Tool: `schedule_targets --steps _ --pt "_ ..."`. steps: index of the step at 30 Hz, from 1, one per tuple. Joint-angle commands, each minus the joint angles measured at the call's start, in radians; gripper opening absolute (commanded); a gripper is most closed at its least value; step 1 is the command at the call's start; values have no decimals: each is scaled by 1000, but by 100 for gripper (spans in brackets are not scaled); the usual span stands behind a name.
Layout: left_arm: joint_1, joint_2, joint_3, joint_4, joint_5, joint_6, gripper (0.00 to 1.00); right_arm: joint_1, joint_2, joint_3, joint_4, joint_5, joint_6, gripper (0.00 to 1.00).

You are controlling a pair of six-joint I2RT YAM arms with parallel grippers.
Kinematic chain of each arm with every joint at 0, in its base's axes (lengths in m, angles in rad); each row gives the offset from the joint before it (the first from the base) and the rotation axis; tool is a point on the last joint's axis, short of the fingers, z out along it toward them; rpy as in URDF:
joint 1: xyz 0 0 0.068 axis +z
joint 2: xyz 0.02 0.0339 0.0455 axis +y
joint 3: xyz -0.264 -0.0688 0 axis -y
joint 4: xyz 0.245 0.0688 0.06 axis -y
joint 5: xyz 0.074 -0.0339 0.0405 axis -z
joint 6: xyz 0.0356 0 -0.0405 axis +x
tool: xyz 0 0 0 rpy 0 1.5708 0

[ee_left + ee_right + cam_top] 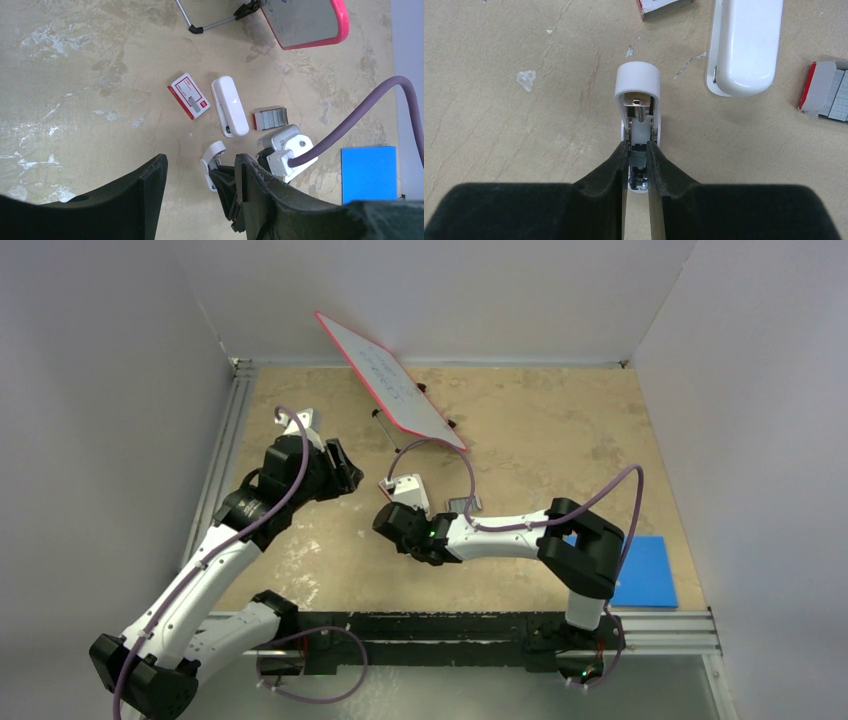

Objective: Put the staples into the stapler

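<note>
A strip of staples point(638, 156) was pinched by the right fingers point(610, 170) in the open stapler point(638, 85). The left fingers point(150, 185) were spread, empty. Shutting it was left.

Light is even and diffuse, coming from above, and shadows are soft throughout.

Top view: walls point(450, 290) read flat grey-white and the tabletop point(560, 440) is evenly lit. Faint shadow sits under the tilted whiteboard point(395, 390) and the arms. Slightly soft overall; highlights hold.

Left wrist view: tabletop is sharp. Left gripper fingers point(145, 200) sit close to the lens, blurred, blacks crushed.

Right wrist view: right gripper fingers point(604, 175) are out of focus, near-featureless black. The stapler point(637, 82) between them is sharp, with a small glint on its metal channel. Second white casing point(744, 45) is near clipping, surface detail washed out.
</note>
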Motion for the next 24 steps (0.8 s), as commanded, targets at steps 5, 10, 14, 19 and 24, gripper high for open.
schedule_targets --steps 5,10,14,19,24 --pt "0 -2 -1 42 4 22 52 6 -49 -14 7 34 -2 20" --pt "-1 1 0 42 4 22 52 6 -76 -25 8 36 -1 20" --pt "-1 1 0 44 5 23 52 5 -93 -38 14 36 1 20" --pt "-1 4 1 44 9 22 52 6 -87 -50 24 28 -12 20" --pt "-1 2 -1 43 10 22 52 7 -69 -58 21 34 -19 20"
